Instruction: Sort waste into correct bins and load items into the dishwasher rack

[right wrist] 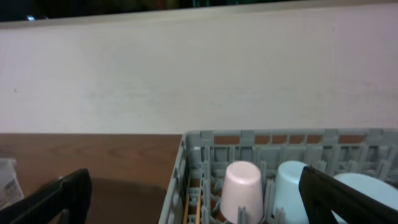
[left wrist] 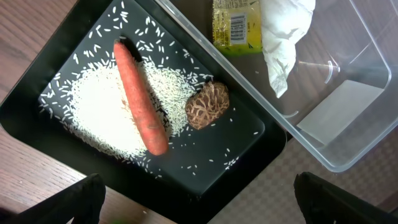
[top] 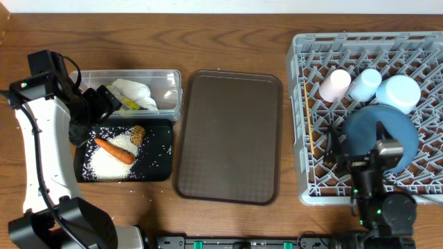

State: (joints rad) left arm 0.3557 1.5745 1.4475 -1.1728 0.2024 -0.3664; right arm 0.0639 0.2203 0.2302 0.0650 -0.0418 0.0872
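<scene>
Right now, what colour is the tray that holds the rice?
Black. The tray shows best in the left wrist view.

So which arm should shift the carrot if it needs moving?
Left. Its open claw hovers over the carrot in the black tray; the right arm sits far off at the rack.

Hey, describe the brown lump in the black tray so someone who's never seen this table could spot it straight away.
Left of the big brown serving tray sits a shallow black tray strewn with white rice. At the rice pile's edge, beside the long orange carrot, lies the brown lump: short, rounded and scaly-patterned, the only brown thing in that tray.
</scene>
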